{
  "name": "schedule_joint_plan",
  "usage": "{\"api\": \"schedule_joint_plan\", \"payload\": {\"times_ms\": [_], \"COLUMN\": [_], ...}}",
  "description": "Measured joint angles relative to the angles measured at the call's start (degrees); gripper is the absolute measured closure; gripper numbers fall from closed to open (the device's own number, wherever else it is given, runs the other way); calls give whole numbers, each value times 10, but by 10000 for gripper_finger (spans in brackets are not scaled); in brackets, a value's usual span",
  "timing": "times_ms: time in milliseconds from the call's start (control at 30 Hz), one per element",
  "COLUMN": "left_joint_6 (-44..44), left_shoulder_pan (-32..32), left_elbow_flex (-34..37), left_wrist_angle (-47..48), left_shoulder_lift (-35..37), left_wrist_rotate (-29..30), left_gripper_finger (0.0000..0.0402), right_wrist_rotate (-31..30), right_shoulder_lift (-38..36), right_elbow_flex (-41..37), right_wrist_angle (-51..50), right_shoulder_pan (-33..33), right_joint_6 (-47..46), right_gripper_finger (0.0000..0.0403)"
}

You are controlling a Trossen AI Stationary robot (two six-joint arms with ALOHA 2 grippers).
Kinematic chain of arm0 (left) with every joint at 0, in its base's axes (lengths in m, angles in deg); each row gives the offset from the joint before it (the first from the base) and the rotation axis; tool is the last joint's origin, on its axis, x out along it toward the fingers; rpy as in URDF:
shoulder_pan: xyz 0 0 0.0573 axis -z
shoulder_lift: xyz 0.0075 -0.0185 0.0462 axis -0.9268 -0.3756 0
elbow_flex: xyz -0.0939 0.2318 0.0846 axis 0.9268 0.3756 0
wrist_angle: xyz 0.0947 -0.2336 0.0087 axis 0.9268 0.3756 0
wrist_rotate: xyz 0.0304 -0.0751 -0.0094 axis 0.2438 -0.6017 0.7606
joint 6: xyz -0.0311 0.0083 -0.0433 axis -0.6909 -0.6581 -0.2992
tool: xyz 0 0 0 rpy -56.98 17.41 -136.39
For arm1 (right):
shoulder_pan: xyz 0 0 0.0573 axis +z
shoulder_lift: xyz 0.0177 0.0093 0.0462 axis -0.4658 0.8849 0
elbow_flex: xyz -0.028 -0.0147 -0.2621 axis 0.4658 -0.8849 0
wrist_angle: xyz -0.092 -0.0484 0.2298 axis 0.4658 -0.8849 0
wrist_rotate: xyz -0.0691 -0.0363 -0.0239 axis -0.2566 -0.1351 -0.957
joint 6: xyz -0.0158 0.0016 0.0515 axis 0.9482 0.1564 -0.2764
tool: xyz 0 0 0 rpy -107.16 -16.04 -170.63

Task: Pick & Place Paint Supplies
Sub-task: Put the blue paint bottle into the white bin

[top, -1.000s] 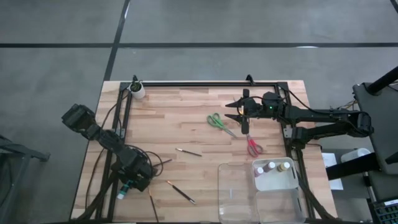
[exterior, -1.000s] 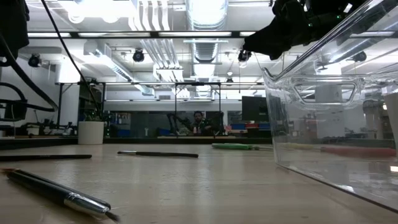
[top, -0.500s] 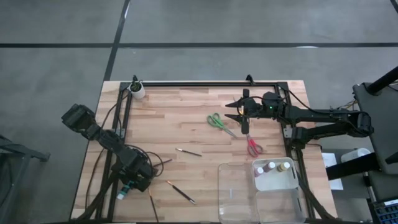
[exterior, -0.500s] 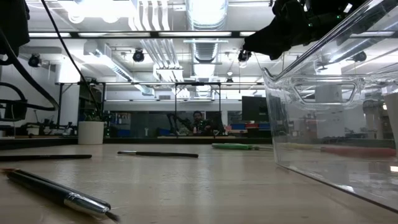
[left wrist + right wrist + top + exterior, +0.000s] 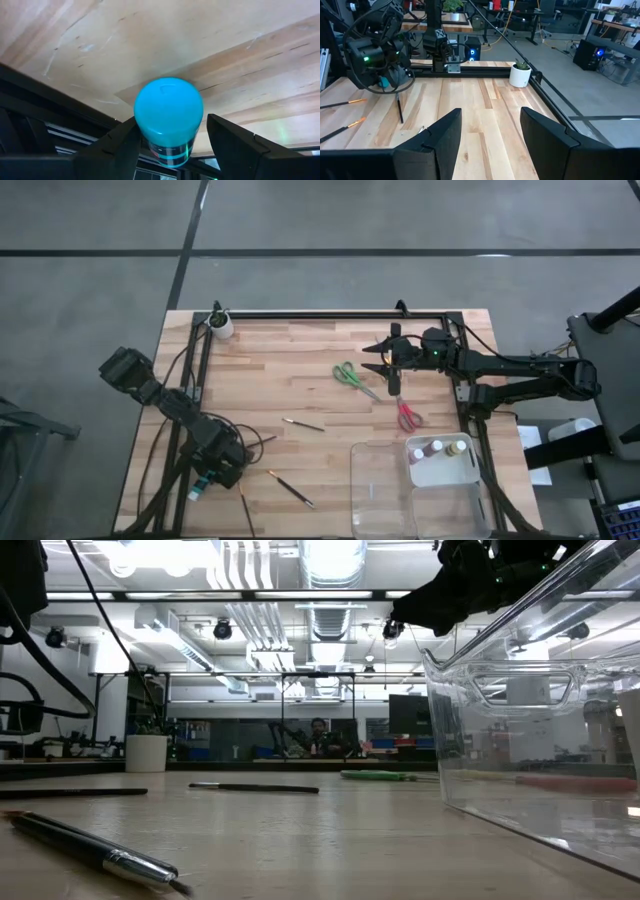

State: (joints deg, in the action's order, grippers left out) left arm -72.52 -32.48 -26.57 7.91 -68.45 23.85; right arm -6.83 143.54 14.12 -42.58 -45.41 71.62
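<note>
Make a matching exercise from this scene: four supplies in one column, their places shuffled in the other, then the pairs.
Things:
1. teal paint bottle
2. green scissors
3. red scissors
4. three small bottles

Places:
A. standing in a compartment of the clear tray
B. between the fingers of the left gripper
C. flat on the table near the fingertips of the right gripper
D. flat on the table between the right arm and the clear tray

Pairs: 1-B, 2-C, 3-D, 4-A
</note>
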Motion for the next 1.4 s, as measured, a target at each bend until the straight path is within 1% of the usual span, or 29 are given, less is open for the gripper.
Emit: {"api": "schedule_joint_plan", "payload": {"times_ms": [167, 467, 533, 733, 833, 933, 1167, 1400], "left_joint_6": [-4, -4, -4, -4, -4, -5, -8, -13], "left_shoulder_pan": [0, 0, 0, 0, 0, 0, 0, -3], "left_elbow_flex": [0, 0, 0, 0, 0, 0, 0, -4], "left_wrist_angle": [0, -2, -2, -3, -3, -4, -6, -8], "left_shoulder_lift": [0, 0, 0, 1, 1, 1, 1, 1], "left_wrist_rotate": [16, 17, 17, 15, 14, 14, 18, 28], "left_gripper_finger": [179, 185, 199, 259, 271, 266, 233, 230], "right_wrist_rotate": [0, 0, 0, 0, 0, 0, 0, 0], "right_shoulder_lift": [0, 0, 0, 0, 0, 0, 0, 0], "right_elbow_flex": [0, 0, 0, 0, 0, 0, 0, 0], "right_wrist_angle": [0, 0, 0, 0, 0, 0, 0, 0], "right_shoulder_pan": [0, 0, 0, 0, 0, 0, 0, 0], "right_joint_6": [0, 0, 0, 0, 0, 0, 0, 0], "right_gripper_finger": [202, 202, 202, 202, 202, 202, 202, 202]}}
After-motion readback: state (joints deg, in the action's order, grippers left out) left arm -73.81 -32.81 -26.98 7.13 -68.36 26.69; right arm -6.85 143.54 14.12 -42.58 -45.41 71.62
